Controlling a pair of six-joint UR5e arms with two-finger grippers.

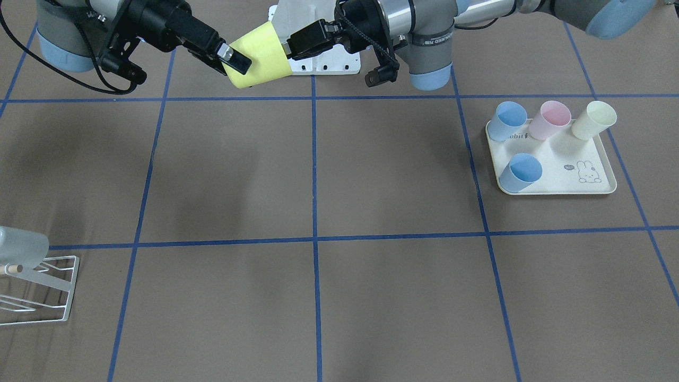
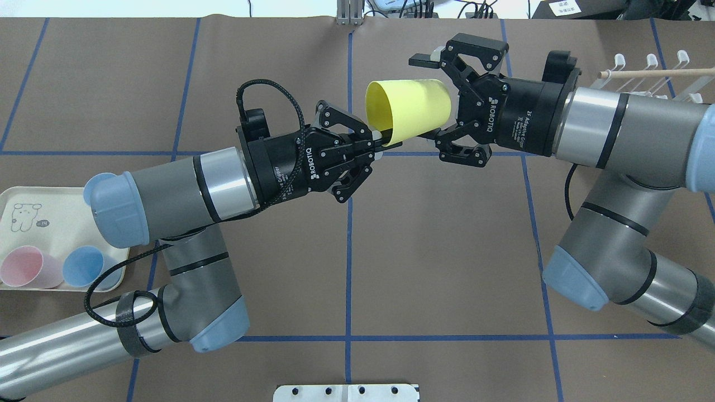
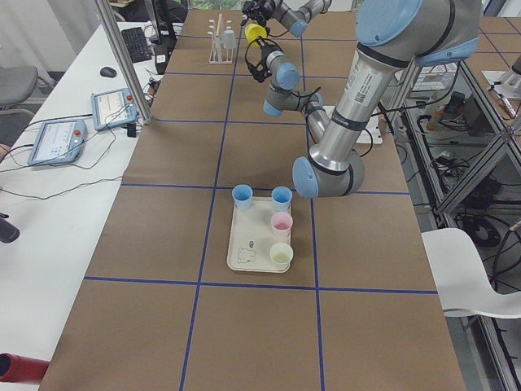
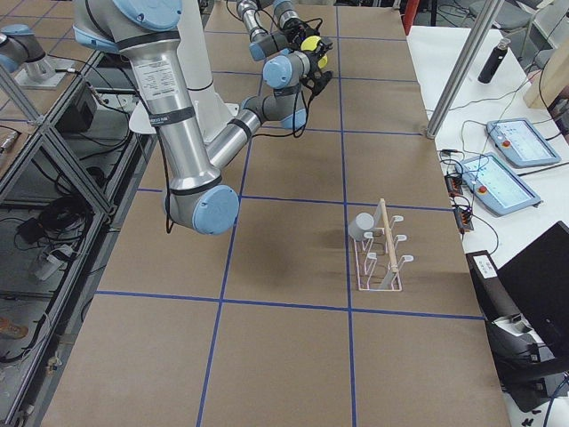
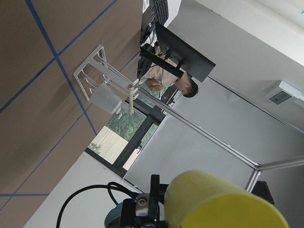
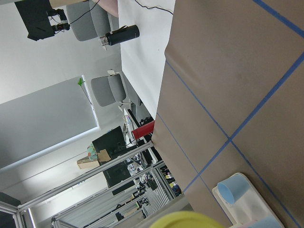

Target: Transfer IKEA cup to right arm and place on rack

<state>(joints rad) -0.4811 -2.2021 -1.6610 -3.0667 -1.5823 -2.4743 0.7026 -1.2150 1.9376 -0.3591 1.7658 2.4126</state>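
Observation:
The yellow IKEA cup (image 2: 408,109) hangs on its side above the table between the two arms, mouth toward the left arm. My left gripper (image 2: 382,139) is shut on the cup's rim wall. My right gripper (image 2: 430,97) is open and straddles the cup's base end, its upper finger still apart from the wall. From the front, the cup (image 1: 260,53) sits between the right gripper (image 1: 233,61) and the left gripper (image 1: 289,50). The white wire rack (image 1: 40,289) stands on the right arm's side with a pale grey cup (image 1: 21,246) on one peg.
A cream rabbit-print tray (image 1: 562,183) on the left arm's side holds two blue cups, a pink cup (image 1: 550,120) and a cream cup (image 1: 594,120). The rack (image 2: 648,75) lies just beyond the right forearm. A person (image 5: 183,85) sits past the table end.

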